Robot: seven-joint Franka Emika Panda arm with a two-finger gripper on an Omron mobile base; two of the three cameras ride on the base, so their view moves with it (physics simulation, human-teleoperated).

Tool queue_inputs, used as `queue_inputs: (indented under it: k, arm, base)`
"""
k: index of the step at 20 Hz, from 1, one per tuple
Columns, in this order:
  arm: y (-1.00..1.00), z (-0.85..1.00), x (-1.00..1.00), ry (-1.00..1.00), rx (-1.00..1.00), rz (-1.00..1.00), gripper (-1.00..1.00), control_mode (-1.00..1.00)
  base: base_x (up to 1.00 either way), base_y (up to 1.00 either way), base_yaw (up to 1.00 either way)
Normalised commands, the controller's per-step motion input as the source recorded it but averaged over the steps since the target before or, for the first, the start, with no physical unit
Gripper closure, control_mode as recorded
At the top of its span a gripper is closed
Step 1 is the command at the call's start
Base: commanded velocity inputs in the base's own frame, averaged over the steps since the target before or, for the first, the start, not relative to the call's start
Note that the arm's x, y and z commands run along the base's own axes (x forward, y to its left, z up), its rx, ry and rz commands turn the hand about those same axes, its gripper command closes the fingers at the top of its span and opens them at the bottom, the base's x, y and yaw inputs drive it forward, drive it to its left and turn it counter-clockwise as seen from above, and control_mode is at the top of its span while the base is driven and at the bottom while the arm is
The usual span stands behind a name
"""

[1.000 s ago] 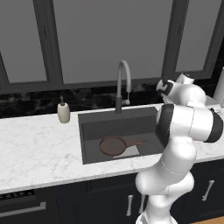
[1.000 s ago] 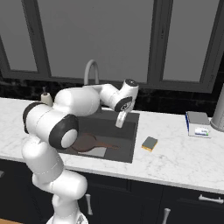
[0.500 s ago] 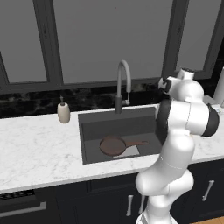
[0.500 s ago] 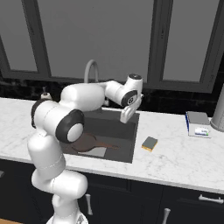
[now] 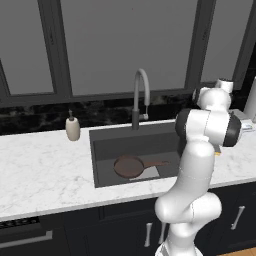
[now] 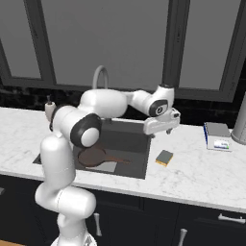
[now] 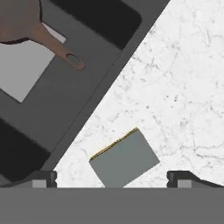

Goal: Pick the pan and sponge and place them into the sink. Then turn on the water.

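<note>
I am hovering my gripper, jaws spread wide and empty, over the sponge, which is lying on the counter just beside the sink. The pan is lying in the basin. The sponge is sitting skewed to my fingers, so closing carelessly risks pinching a corner and flicking it away.

arm: I reach forward and to my right from the base, elbow bent, forearm stretched sideways at about shoulder height
wrist: turned so my hand points downward
gripper: held up in the air, touching nothing
jaws: spread wide apart, nothing between my fingertips
</note>
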Motion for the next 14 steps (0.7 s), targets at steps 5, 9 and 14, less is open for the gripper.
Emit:
queue_inputs:
  k: [5, 9, 14]
  arm:
    - [-0.08, -0.19, -0.05, 0.01, 0.15, -0.69, -1.00, -1.00]
    - [-0.13, -0.36, 0.00, 0.00, 0.22, -0.67, -1.00, -1.00]
    - [-0.18, -0.19, 0.00, 0.00, 0.15, -0.45, -1.00, -1.00]
  base:
    - [0.00, 0.00, 0.00]
    - [0.00, 0.00, 0.00]
    - [0.00, 0.00, 0.00]
